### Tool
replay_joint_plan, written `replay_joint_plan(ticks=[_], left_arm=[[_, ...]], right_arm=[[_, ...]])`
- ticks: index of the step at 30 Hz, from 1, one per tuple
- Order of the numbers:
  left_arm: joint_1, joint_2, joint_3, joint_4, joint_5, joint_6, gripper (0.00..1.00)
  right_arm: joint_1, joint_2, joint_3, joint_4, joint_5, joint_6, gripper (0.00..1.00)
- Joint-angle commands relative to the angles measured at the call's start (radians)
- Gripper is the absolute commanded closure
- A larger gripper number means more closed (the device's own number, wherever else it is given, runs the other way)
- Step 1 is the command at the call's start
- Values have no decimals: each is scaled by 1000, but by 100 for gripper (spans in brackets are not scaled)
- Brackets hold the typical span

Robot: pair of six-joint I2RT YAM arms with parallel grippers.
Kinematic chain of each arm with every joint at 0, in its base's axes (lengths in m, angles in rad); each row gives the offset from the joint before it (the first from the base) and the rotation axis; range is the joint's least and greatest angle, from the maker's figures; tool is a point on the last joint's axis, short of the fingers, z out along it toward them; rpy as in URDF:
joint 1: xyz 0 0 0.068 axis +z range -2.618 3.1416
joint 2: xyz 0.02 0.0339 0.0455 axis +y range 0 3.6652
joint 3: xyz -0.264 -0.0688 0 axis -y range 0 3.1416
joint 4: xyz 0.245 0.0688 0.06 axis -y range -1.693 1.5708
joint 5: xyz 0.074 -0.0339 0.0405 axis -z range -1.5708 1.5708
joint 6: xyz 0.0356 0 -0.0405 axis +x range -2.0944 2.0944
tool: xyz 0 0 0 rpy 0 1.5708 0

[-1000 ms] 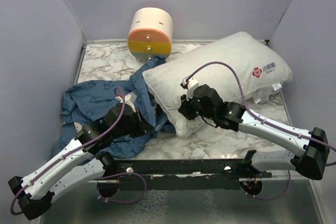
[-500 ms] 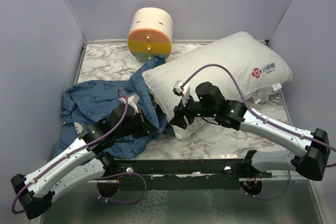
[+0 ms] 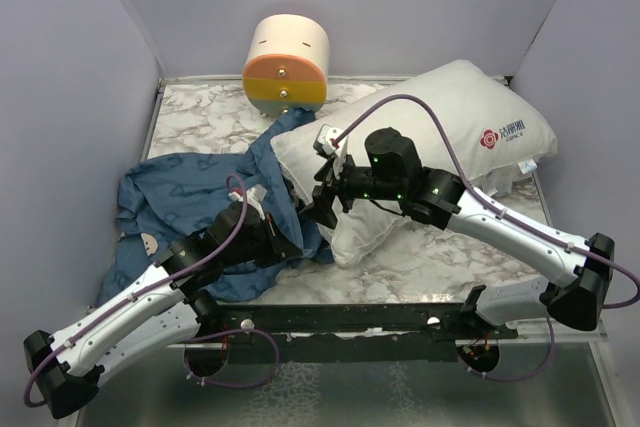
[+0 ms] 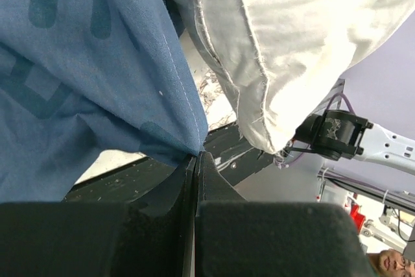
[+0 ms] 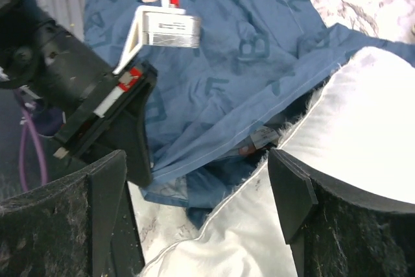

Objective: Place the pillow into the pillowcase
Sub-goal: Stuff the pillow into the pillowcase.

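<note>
The left gripper (image 4: 196, 160) has its fingers pressed together on a fold at the edge of the blue pillowcase (image 4: 84, 82), and the cloth spreads away from the tips. Just past that pinch, the white pillow (image 4: 292, 43) lies against the cloth. The right gripper (image 5: 202, 173) has its fingers wide apart and holds nothing. Beyond its tips the pillow's corner touches the pillowcase hem. Farther off, the pillow stretches across the marble table (image 3: 200, 112), near a cream-and-orange cylinder (image 3: 286, 65).
</note>
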Motion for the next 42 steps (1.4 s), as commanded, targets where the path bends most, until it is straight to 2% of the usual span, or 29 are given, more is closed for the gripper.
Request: replay_joint_plan(ticks=[1,3,7,9,12,16,20,23,25,28,31,36,42], left_arm=[[-4,-9,-10,-19,10,-30,100],[-5,-10,-1,-100,-32,-45,100],[-4,3,33,-264,-124,-76,61],[-4,13,63,-281,-161,-71,46],[-4,35,123,-279,-232,-24,34],[-4,69,192,-223,-357,70,25],[25,117,230,-132,-464,190,21],[96,162,246,-59,-497,280,19],[207,196,250,6,-393,349,20],[454,272,249,102,-158,412,24],[579,381,242,195,-6,444,26],[650,601,288,308,133,447,31],[670,798,364,364,149,465,34]], right_arm=[[0,45,41,12,82,18,10],[-1,56,45,11,96,31,10],[0,70,43,-9,104,52,10],[0,65,37,-10,104,58,10],[0,56,35,-6,112,64,10],[0,49,37,2,128,74,10],[0,47,43,11,136,90,10],[-2,42,45,16,160,107,10],[-6,41,50,13,169,112,10],[-18,37,55,6,180,127,10],[-31,32,52,6,182,139,10],[-42,41,55,9,188,154,11],[-48,65,70,19,178,159,11]])
